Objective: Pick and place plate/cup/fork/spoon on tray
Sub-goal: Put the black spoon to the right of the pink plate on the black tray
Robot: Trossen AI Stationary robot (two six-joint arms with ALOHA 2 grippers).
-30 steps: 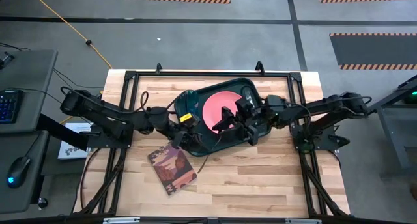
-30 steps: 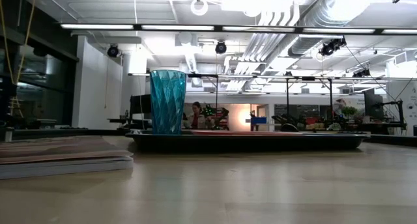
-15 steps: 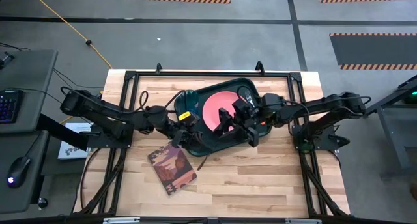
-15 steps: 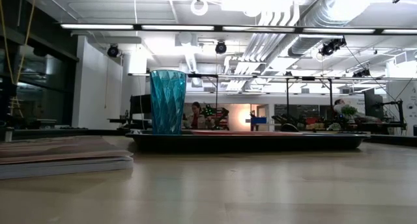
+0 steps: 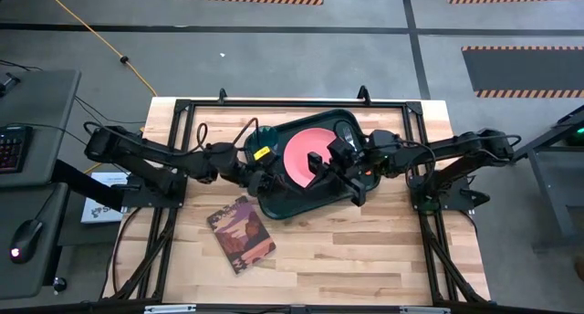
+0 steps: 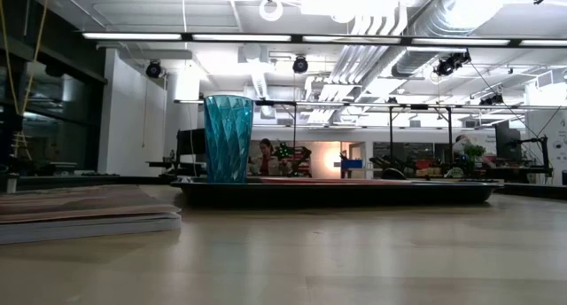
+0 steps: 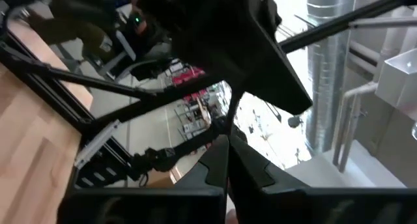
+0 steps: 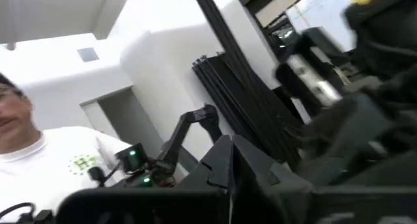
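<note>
The dark green tray (image 5: 301, 203) lies mid-table. On it the pink plate (image 5: 297, 154) lies flat and the teal cup (image 6: 229, 138) stands upright at its far left corner (image 5: 264, 136). The fork's pale tines (image 5: 347, 131) show on the tray beside the plate; my right arm covers the rest of it. The spoon is hidden. My left gripper (image 5: 267, 179) hangs over the tray's left end, shut (image 7: 228, 164) and empty. My right gripper (image 5: 315, 161) hangs over the plate, shut (image 8: 228, 164) and empty. Both wrist views look up into the room.
A book with a maroon patterned cover (image 5: 242, 234) lies on the table near the tray's near left corner. A black frame (image 5: 182, 109) runs round the table. Bare wood lies along the near edge. A person in a white shirt (image 8: 39, 152) shows beyond the table.
My left gripper has gone toward the far edge, off the tray's near left corner, tipping upward. My right gripper has shut its fingers over the plate and barely moved. The tray, plate and cup have stayed put.
</note>
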